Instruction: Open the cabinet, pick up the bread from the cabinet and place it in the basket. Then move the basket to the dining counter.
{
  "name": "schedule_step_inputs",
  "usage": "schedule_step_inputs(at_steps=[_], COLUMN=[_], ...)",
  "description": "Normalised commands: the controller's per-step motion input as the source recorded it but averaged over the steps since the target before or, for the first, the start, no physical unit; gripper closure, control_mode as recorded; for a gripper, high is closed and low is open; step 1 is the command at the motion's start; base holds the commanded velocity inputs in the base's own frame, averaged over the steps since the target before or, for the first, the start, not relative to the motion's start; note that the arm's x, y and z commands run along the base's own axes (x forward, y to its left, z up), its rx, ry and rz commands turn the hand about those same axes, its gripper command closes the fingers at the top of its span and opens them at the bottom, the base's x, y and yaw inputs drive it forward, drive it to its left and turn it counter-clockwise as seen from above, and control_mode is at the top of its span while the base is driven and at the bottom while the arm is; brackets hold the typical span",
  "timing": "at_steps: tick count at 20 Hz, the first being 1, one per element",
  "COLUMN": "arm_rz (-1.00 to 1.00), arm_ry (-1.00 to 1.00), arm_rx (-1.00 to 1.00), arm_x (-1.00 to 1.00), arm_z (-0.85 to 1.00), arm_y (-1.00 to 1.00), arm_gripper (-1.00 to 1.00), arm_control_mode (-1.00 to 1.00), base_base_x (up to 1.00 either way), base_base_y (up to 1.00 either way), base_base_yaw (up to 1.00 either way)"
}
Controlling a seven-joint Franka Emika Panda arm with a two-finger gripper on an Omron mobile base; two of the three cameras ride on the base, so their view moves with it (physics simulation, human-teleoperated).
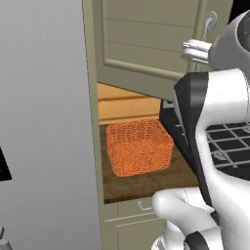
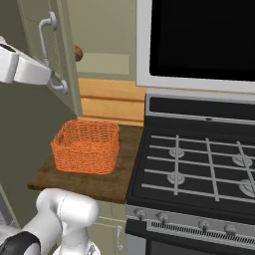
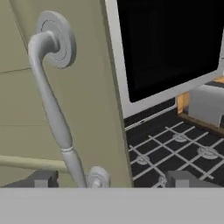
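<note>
Raised gripper [image 3: 111, 178] (jaws wide apart)

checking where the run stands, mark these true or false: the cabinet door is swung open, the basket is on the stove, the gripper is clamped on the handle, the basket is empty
1. The cabinet door is swung open: true.
2. The basket sits on the stove: false; it rests on the wooden counter beside it.
3. The gripper is clamped on the handle: false; its jaws stand open on either side of it.
4. The basket is empty: true.
</note>
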Motion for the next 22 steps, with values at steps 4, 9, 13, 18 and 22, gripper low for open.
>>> schedule_step_inputs(at_steps=[4,9,13,18,22], arm_rz=[0.48,0.37,-0.03,0.00,0.12], arm_ry=[-0.08,0.01,0.11,0.17,0.22], arm_rx=[0.42,0.46,0.52,0.51,0.56], arm_x=[-0.93,-0.44,0.45,0.47,0.52], arm_z=[0.00,0.02,-0.03,-0.06,-0.28], arm_y=[-0.76,-0.83,-0.91,-0.33,0.00], arm_gripper=[-1.00,-1.00,-1.00,-1.00,-1.00], arm_control_mode=[-1.00,-1.00,-1.00,-1.00,-1.00], base_base_x=[0.00,0.00,0.00,0.00,0.00], base_base_y=[0.00,0.00,0.00,0.00,0.00], base_base_yaw=[0.00,0.00,0.00,0.00,0.00])
